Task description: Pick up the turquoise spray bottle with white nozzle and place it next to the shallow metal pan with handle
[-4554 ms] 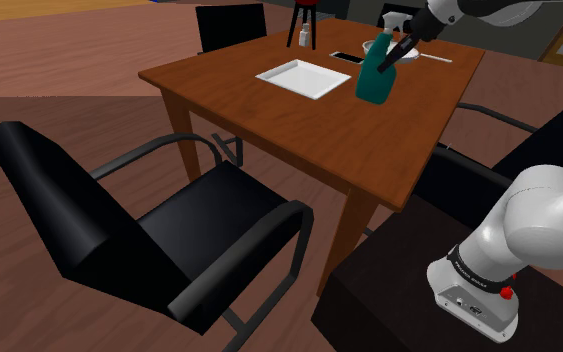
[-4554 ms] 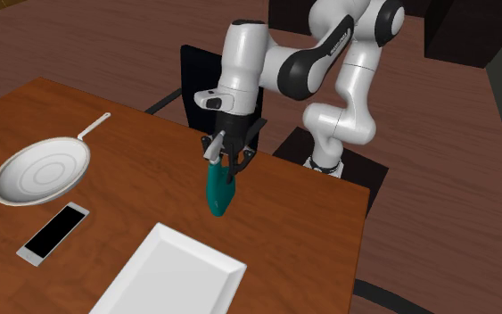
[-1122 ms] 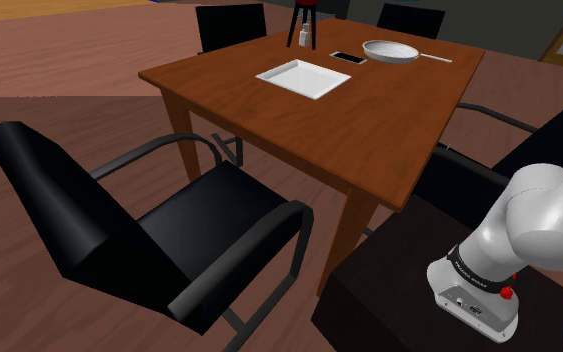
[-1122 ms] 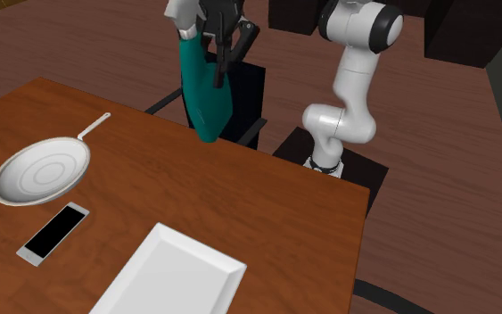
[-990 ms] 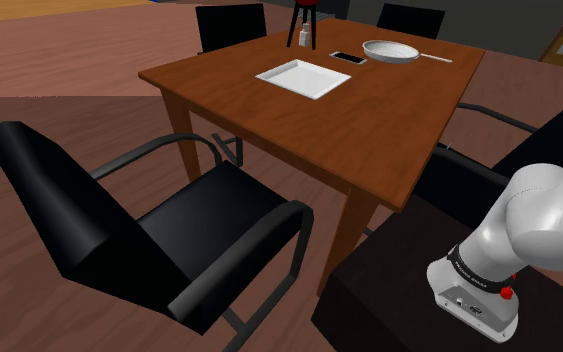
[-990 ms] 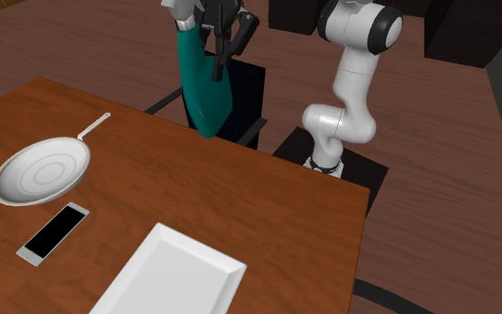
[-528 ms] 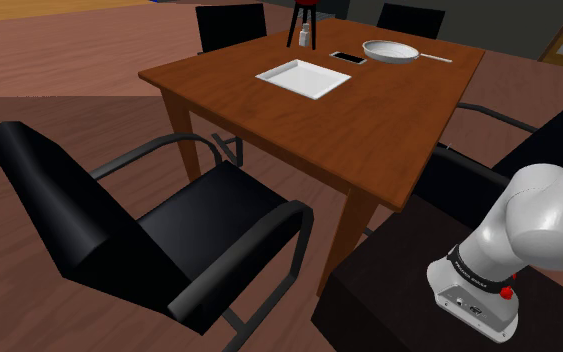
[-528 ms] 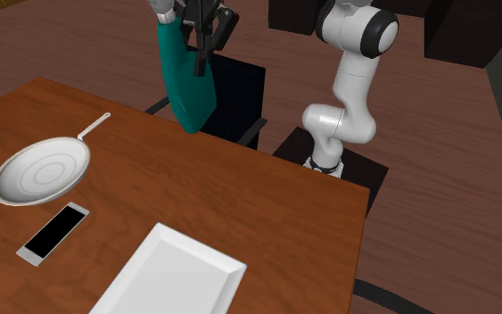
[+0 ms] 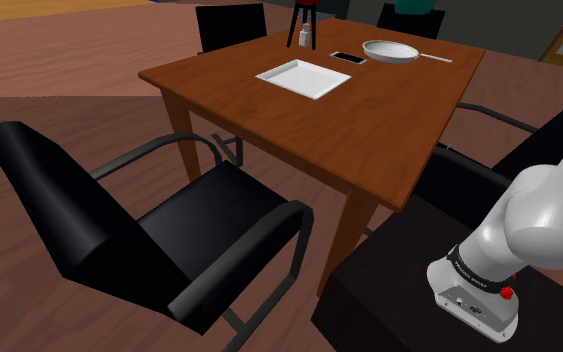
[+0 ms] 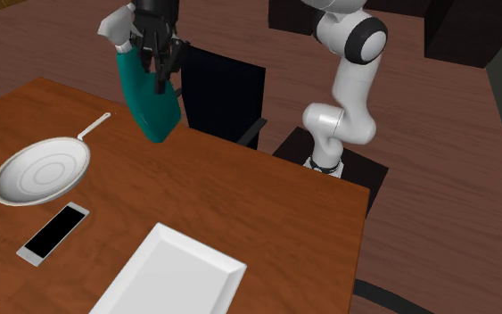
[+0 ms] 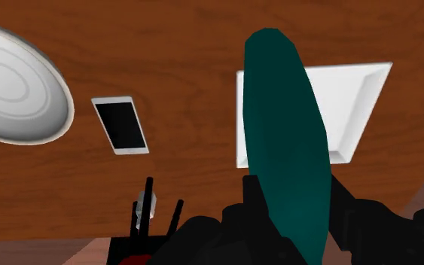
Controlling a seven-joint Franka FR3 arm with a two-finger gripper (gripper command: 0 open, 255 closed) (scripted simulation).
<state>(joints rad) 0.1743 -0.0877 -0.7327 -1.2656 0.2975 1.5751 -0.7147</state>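
While the bottle (image 10: 153, 100) hangs in the air over the table (image 10: 267, 205), I see the gripper (image 10: 158, 55) clamped on its upper body, just below the white nozzle (image 10: 112, 28), with the jaws pressed against either side. The wrist view confirms the hold: the teal body runs straight out between the jaws, and nothing but air separates it from the wood below.

From the second exterior view, the bottle sits high above the table's far edge, tilted, its base lower than the nozzle. It is near the tip of the handle of the pan (image 10: 42, 171) but apart from it. The phone (image 10: 53, 232) lies just beside the pan's rim, and the tray (image 10: 177, 272) is well apart from both, toward that view's bottom.

My guess is that the bottle is light and stiff, so a firm squeeze shouldn't crush it. The sides look smooth and taper toward the top, so I'd expect it to slide in the jaws if I swing it hard. Holding high on the body makes sense to me, because it leaves the base free to meet the table first.

It is tall on a narrow foot, so I judge it likely to topple if I let go while it leans. I'd bring it upright before lowering it onto the bare wood beside the pan.
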